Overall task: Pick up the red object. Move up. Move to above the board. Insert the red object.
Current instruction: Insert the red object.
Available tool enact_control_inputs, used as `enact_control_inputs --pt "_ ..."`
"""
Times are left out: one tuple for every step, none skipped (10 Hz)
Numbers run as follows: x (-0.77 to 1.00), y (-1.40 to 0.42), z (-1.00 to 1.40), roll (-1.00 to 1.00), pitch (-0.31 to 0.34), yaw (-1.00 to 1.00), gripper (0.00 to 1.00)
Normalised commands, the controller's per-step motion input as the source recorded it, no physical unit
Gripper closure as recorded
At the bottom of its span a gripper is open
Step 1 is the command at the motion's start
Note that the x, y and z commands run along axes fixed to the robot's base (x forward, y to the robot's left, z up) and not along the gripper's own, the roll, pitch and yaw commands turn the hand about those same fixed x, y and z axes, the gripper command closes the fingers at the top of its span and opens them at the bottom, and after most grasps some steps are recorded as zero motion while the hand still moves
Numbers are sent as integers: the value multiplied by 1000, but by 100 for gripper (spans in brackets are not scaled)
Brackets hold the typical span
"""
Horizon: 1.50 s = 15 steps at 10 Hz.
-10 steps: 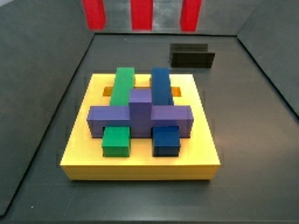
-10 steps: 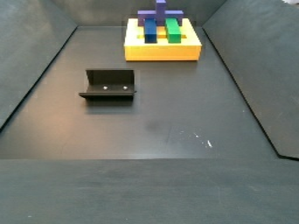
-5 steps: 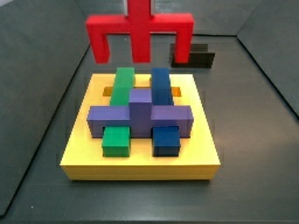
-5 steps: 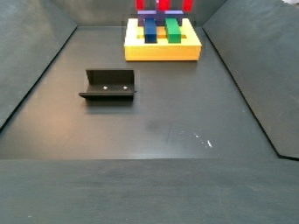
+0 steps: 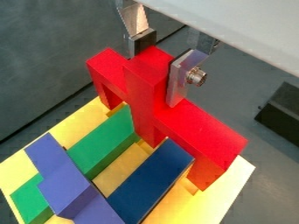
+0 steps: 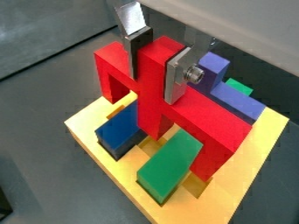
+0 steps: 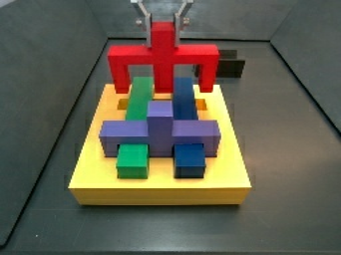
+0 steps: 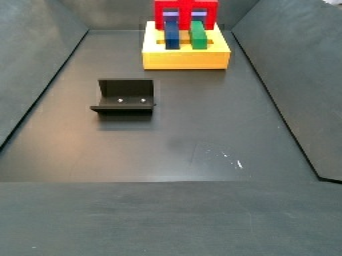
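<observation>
Red object [image 7: 163, 62], smooth bridge-shaped block, clamped in gripper [image 5: 163, 54] jaws over slotted yellow board [image 7: 94, 164].

Both wrist views ride close on the hand [image 5: 163, 54], looking steeply down past its silver fingers [image 6: 177, 77] at the red object [image 5: 158, 101] and the board [image 6: 111, 149] from opposite sides. A side view stands near the board [image 7: 160, 189], high and facing the back wall, filling its frame with it. Another side view sits far back across the dark floor [image 8: 174, 150], with the fixture [image 8: 124, 98] in mid-ground and the board [image 8: 187, 58] small at the far end. All four share the board.
</observation>
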Motion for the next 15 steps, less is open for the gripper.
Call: enact_control_inputs --pt "0 0 -389 0 -4 29 100" --pt "0 0 -429 41 -11 0 100" --pt "-29 0 -274 1 0 0 100" --pt "0 0 -140 -24 0 0 100" --pt "0 0 -209 -33 -21 0 100" --pt "43 11 -366 0 -23 29 100" --pt "83 60 -343 1 0 31 100" --pt "77 40 -246 19 0 0 100" --pt "103 40 -134 14 10 0 100" --pt "11 117 0 0 59 0 100" --pt "11 37 0 3 76 0 100" --pt "3 0 0 71 89 0 100" --pt "71 0 0 170 70 0 100" --pt "100 0 0 239 101 0 100" --pt "49 0 0 227 143 0 100"
